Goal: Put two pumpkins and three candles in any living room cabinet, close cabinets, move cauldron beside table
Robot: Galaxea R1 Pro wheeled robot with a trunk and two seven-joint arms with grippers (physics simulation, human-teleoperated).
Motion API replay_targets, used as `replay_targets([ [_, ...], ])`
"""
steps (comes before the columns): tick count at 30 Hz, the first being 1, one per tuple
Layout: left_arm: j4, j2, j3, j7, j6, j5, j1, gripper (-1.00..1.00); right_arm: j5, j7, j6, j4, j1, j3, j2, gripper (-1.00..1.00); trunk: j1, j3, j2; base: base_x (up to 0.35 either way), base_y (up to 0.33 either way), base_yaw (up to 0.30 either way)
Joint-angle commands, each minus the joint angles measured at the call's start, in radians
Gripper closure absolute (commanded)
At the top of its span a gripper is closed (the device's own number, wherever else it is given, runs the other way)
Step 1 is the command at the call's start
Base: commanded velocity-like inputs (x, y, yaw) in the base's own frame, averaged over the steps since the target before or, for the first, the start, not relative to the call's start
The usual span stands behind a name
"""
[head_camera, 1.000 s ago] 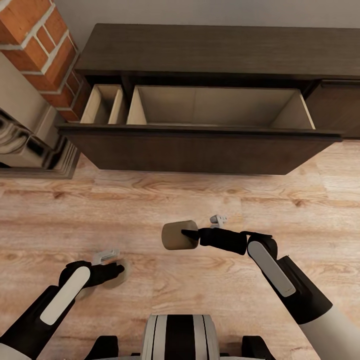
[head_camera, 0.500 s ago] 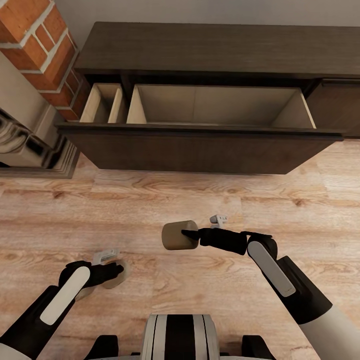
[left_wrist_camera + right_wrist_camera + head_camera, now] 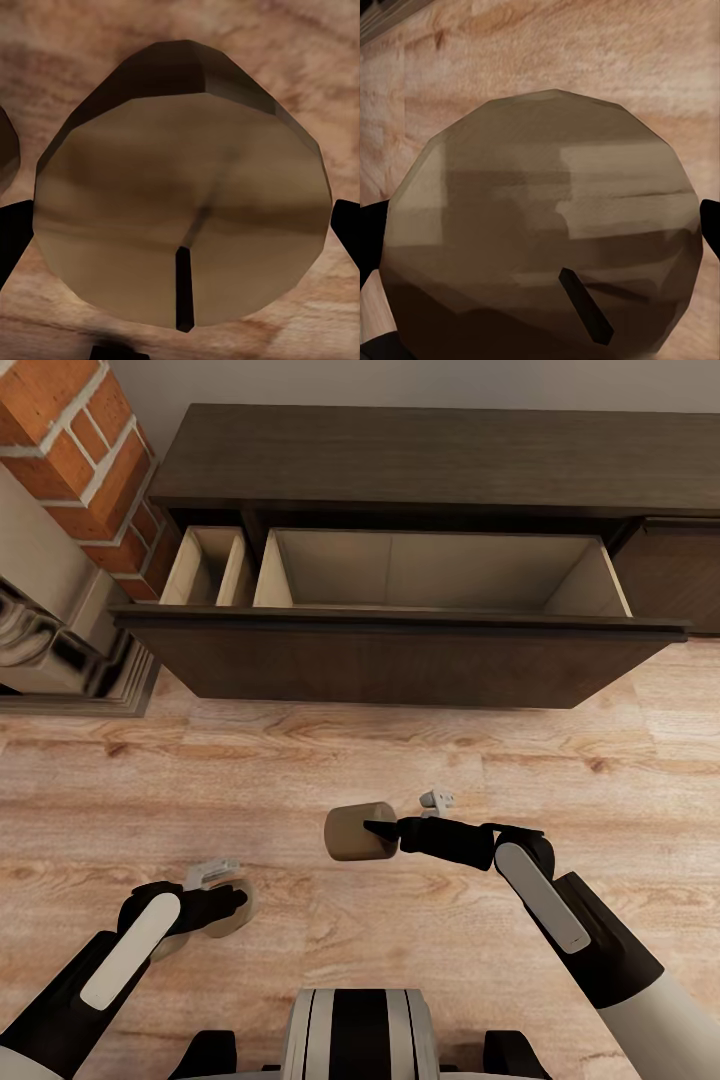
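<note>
- Both jaws are closed on a candle: the right gripper [image 3: 372, 827] holds a short, thick, tan-brown cylinder candle [image 3: 353, 830] lying on its side above the floor, and the left gripper [image 3: 236, 900] holds a second tan-brown candle [image 3: 237, 911] low over the floor, partly hidden by the fingers.
- Light wood plank floor [image 3: 300, 760] takes most of the head view, between the robot and the furniture.
- Long, low dark-brown wood cabinet [image 3: 420, 455] stands against the wall at the far side; its wide drawer is pulled out towards the robot, with a dark front panel [image 3: 400, 660] and a pale tan interior [image 3: 430, 570]. I see nothing lying in the part of the interior that shows.
- A narrow divided compartment [image 3: 205, 565] with the same pale walls is at the left end of the drawer.
- Red brick fireplace column [image 3: 85, 450] with white mortar is at the left of the cabinet, with a glossy reflecting base [image 3: 60, 650] below it.
- In the left wrist view, the candle's flat round end [image 3: 180, 217] with its short black wick [image 3: 184, 289] faces the camera, and a dark fingertip [image 3: 11, 240] is at each side of it.
- In the right wrist view, the other candle's round end [image 3: 547, 225] shows the same way, with a black wick [image 3: 585, 306] tilted, and the wood floor [image 3: 585, 45] behind.
- Both candles are well apart from the open drawer.
</note>
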Motion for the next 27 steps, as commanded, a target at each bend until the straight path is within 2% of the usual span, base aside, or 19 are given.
replay_targets([
  [1, -0.001, 0.001, -0.002, 0.010, 0.000, 0.010, -0.001, 1.00, 0.001, 0.003, 0.002, 0.000, -0.001, 0.001, -0.001, 1.00, 0.000, -0.001, 0.000, 0.000, 0.000, 0.000],
  [3, -0.001, 0.001, -0.002, 0.010, 0.000, 0.011, -0.001, 1.00, 0.001, 0.003, 0.002, 0.001, -0.001, 0.001, -0.001, 1.00, -0.001, 0.007, 0.000, 0.000, 0.000, 0.000],
  [13, -0.001, 0.001, -0.002, 0.010, 0.000, 0.012, -0.001, 1.00, 0.002, 0.003, 0.002, 0.002, -0.001, 0.001, -0.001, 1.00, -0.001, 0.007, 0.000, 0.000, 0.000, 0.000],
  [27, -0.001, 0.000, -0.002, 0.010, 0.000, 0.012, -0.001, 1.00, 0.001, 0.002, 0.002, 0.013, -0.001, -0.001, -0.001, 1.00, -0.007, 0.061, 0.003, 0.000, 0.000, 0.000],
])
